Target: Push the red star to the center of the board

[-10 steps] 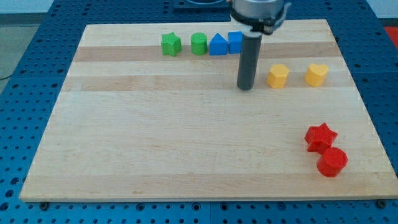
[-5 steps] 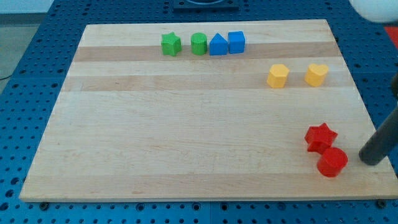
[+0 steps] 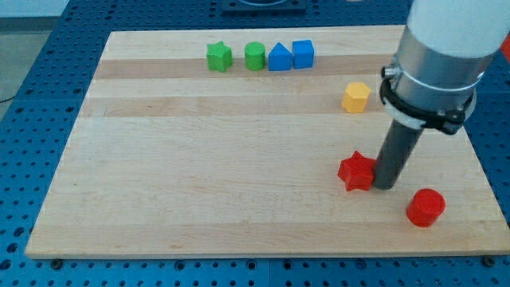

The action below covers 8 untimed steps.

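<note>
The red star (image 3: pixel 356 171) lies on the wooden board (image 3: pixel 199 159), right of the board's middle and a little toward the view's bottom. My tip (image 3: pixel 385 186) touches the star's right side. The red cylinder (image 3: pixel 425 207) stands apart at the view's lower right, just right of my tip. The arm's white body covers the board's upper right.
A green star (image 3: pixel 219 57), green cylinder (image 3: pixel 254 56), blue pentagon-like block (image 3: pixel 279 57) and blue cube (image 3: pixel 303 53) form a row at the view's top. A yellow block (image 3: pixel 356 97) sits at the upper right; a second yellow block is hidden behind the arm.
My tip went from the top middle to the right edge, then came in against the red star. The star has slid left, away from the red cylinder.
</note>
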Each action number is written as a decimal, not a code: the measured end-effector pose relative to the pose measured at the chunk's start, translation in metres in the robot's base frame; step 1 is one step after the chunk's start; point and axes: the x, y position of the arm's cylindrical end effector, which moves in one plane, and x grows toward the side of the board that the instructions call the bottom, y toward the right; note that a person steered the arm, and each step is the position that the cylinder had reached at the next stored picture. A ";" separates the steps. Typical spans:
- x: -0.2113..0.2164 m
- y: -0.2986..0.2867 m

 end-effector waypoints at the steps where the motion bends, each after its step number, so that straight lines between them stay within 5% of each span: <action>1: 0.005 -0.022; 6: -0.106 -0.102; 8: -0.088 -0.158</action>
